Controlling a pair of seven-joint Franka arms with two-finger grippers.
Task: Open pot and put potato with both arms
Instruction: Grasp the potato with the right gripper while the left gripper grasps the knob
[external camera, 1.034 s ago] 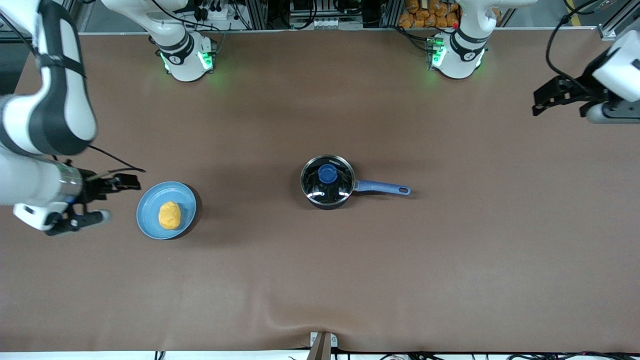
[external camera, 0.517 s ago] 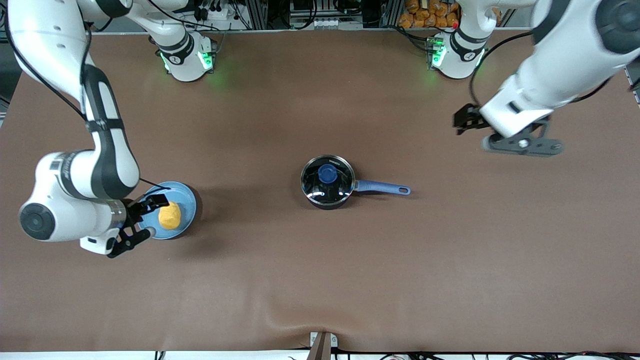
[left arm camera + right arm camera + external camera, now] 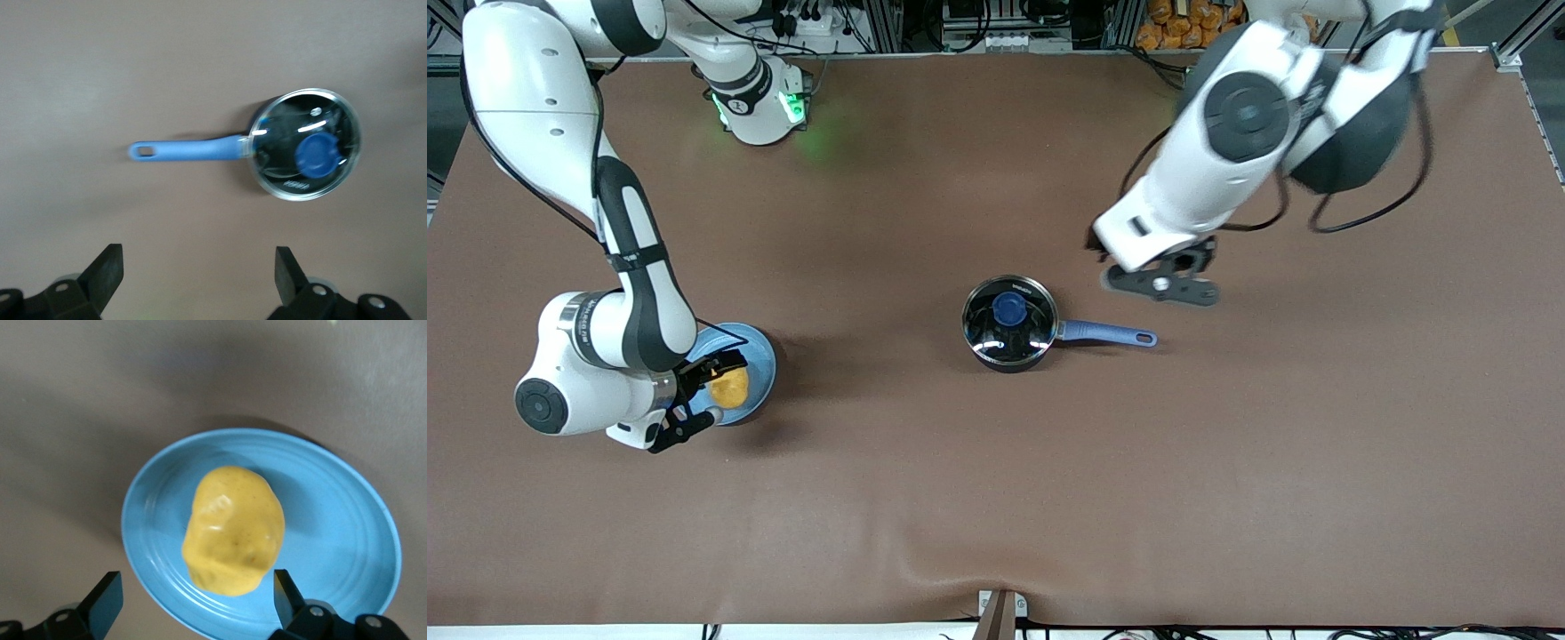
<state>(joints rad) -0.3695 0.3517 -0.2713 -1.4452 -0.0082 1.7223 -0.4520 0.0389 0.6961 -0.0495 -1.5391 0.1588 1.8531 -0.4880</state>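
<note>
The black pot (image 3: 1009,342) stands mid-table with its glass lid (image 3: 996,338) on, blue knob (image 3: 1009,309) on top, and its blue handle (image 3: 1107,334) toward the left arm's end. The potato (image 3: 732,389) lies on a light-blue plate (image 3: 760,360) toward the right arm's end. My right gripper (image 3: 710,391) is open over the plate, its fingers either side of the potato (image 3: 233,530); it (image 3: 197,597) holds nothing. My left gripper (image 3: 1160,289) is open and empty in the air over the table beside the handle. Its wrist view shows the pot (image 3: 263,113) and my left gripper (image 3: 197,273).
The brown table cover (image 3: 996,498) stretches wide around the pot and plate. The arm bases (image 3: 760,102) stand along the table's edge farthest from the front camera. A small bracket (image 3: 1000,613) sits at the nearest edge.
My right gripper has moved in over the plate to the potato. My left arm has swung in from the left arm's end of the table to beside the pot's handle.
</note>
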